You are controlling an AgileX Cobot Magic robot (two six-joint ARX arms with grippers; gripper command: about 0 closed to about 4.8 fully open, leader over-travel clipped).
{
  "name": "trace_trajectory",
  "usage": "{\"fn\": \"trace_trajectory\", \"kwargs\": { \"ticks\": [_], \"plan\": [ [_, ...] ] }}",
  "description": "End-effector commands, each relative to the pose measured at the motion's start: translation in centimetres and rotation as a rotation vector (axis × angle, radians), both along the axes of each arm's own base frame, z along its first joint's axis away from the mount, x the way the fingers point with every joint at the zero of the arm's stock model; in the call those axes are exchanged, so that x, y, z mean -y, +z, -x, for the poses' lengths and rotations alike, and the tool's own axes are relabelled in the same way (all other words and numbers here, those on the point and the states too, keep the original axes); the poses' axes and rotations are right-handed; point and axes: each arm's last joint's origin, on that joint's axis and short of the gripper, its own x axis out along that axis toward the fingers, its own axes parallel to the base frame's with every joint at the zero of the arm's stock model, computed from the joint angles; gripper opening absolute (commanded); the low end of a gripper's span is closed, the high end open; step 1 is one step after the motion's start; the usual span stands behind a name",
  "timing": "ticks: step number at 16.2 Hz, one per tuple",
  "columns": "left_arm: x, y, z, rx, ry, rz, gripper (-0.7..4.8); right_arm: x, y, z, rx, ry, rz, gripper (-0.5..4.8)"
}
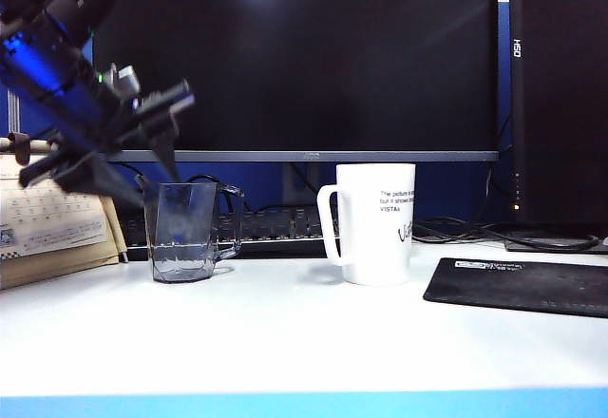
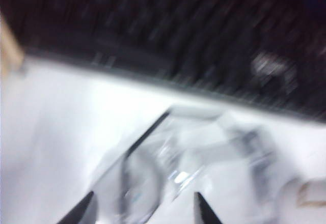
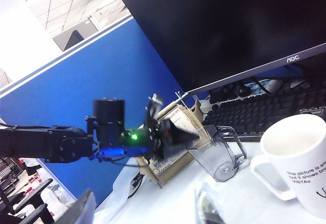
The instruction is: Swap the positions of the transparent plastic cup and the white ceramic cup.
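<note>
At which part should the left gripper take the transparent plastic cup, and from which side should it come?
Probably at the rim and wall, from above on the side away from the handle. The transparent plastic cup stands upright with its mouth open, and its thin handle points toward the white ceramic cup. The left gripper, open, is just above the far-left rim, so one finger could go inside and one outside.

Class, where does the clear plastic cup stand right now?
In the exterior view the clear plastic cup stands left of the white mug, before the keyboard, under the open left gripper.

Two cups: one transparent plastic cup (image 1: pixel 184 232), one white ceramic cup (image 1: pixel 377 222); two monitors (image 1: pixel 294 57), seemingly one keyboard (image 1: pixel 275 226).
</note>
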Motion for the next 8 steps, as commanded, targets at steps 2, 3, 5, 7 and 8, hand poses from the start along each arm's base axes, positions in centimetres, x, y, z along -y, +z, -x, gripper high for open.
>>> {"fn": "trace_trajectory", "kwargs": {
  "ticks": [2,3,5,7,8],
  "plan": [
    [0.04,-0.80,-0.19,-0.033,-0.013,-0.031,2.47,0.01,0.26,0.06,0.021,-0.001,-0.001,2.53],
    [0.05,-0.79,-0.24,-0.027,-0.012,-0.034,2.47,0.01,0.26,0.06,0.021,-0.001,-0.001,2.53],
    [0.05,-0.77,-0.26,-0.024,-0.012,-0.033,2.36,0.01,0.26,0.06,0.021,-0.002,-0.001,2.53],
    [0.05,-0.77,-0.26,-0.022,-0.016,-0.039,0.68,0.01,0.26,0.06,0.021,-0.002,-0.001,2.53],
    [0.05,-0.77,-0.26,-0.022,-0.016,-0.039,0.55,0.01,0.26,0.06,0.021,-0.002,-0.001,2.53]
  ]
}}
